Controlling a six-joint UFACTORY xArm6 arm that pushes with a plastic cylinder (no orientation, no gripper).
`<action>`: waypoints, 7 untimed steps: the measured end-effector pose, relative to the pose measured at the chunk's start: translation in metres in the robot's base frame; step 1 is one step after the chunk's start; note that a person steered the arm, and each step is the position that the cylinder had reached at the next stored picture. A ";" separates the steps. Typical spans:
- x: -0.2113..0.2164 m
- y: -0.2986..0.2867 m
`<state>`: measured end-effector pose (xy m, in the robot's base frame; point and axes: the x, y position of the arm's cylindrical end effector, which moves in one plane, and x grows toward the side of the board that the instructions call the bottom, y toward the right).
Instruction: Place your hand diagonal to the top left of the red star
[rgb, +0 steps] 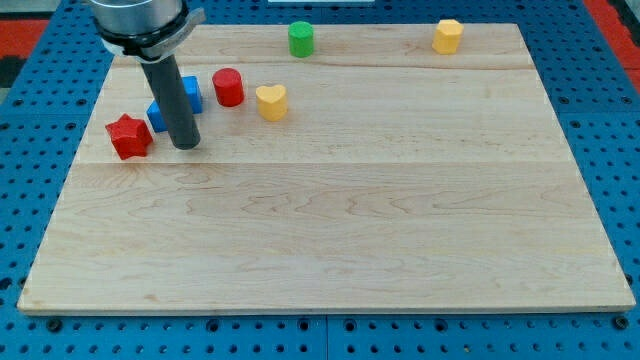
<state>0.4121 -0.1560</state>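
- The wooden board (330, 230) fills most of the view, and nearly all of it lies toward the view's right and bottom of my tip; it rests on a blue pegboard table (30, 40) that shows around its edges.
- The arm's grey housing (140, 22) hangs at the view's top left, and the dark rod (172, 100) runs down from it to the board.
- My tip (186, 146) stands on the wood just to the view's right of the red star (129, 137), at about the star's own height in the view, with a narrow strip of bare wood between them.
- There are no jaws on this rig, only the rod, so nothing is held or clamped.
- The red star, the task's own block, lies just to the view's left of my tip, near the board's left edge.
- A blue block (190, 95) sits behind the rod, up from my tip; the rod hides part of it, so its shape is unclear and I cannot tell if the rod touches it.
- A red cylinder (228, 87) stands up and to the right of my tip, and a yellow heart (271, 101) further right, near the cylinder.
- A green cylinder (301, 39) and a yellow hexagon-like block (448, 36) sit well apart from my tip, near the board's top edge.
- Progress, as I judge it: the task is not yet done. My tip is on the star's right, while the goal spot is up and to the left of the star.
- What is left: carry my tip around the star, likely above it past the blue block, without nudging either.
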 end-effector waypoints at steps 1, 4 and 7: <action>0.047 0.011; 0.053 -0.148; 0.006 -0.148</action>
